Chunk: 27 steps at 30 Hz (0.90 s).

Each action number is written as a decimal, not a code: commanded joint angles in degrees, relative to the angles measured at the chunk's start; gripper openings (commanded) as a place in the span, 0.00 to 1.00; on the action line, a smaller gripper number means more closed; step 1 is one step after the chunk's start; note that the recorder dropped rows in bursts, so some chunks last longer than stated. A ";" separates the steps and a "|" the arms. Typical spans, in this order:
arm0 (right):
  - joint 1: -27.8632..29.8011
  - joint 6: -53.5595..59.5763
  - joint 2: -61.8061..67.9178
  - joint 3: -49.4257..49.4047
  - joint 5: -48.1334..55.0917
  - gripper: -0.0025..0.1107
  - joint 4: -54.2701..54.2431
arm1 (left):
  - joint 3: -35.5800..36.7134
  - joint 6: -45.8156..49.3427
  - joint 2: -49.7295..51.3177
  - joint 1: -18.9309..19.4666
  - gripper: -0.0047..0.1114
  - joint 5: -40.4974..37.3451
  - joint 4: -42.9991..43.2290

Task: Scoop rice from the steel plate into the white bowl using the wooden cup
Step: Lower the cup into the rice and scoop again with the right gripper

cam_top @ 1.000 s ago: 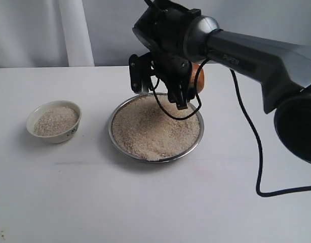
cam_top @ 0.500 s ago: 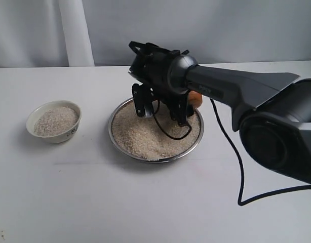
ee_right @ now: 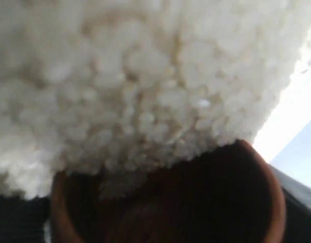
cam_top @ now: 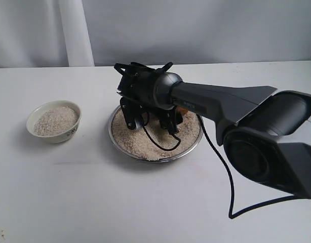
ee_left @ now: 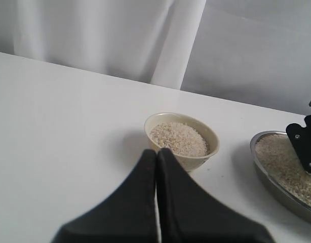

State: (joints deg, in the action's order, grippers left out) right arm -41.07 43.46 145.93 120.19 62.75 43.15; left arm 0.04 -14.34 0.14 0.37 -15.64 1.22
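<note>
The steel plate [cam_top: 160, 159] sits mid-table, full of rice [cam_top: 145, 140]. My right gripper [cam_top: 150, 120] reaches down into it from the right and is shut on the wooden cup [ee_right: 269, 202]. In the right wrist view the cup's dark mouth presses against the rice [ee_right: 145, 76], with grains spilling over its rim. The gripper body hides nearly all of the cup in the exterior view. The white bowl [cam_top: 62, 135] stands to the plate's left with rice in it. My left gripper [ee_left: 156, 151] hovers shut and empty well back from the white bowl [ee_left: 196, 161], with the steel plate [ee_left: 277, 185] off to one side.
A black cable [cam_top: 231, 202] hangs from the right arm and loops over the plate and across the table on the right. The bulky right arm [cam_top: 257, 136] spans the table's right half. A white curtain [cam_top: 74, 30] hangs behind the table's back edge.
The right arm has dropped and swung left, carrying the cup from above the plate's far rim down into the rice. The bowl and plate have not moved.
</note>
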 commanded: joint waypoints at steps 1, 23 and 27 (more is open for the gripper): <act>-0.45 -0.21 1.96 -0.43 -3.69 0.02 -6.54 | -0.04 -0.21 -0.14 -0.37 0.04 0.41 -0.19; 4.81 -0.84 0.83 -0.43 -4.05 0.02 -37.49 | -0.04 -0.21 -0.14 -0.37 0.04 0.41 -0.19; 6.59 1.01 0.33 -0.43 -4.93 0.02 -43.92 | -0.04 -0.21 -0.14 -0.37 0.04 0.41 -0.19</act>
State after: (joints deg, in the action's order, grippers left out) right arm -35.10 43.59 143.90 121.09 56.83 8.34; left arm 0.04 -14.34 0.14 0.37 -15.64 1.22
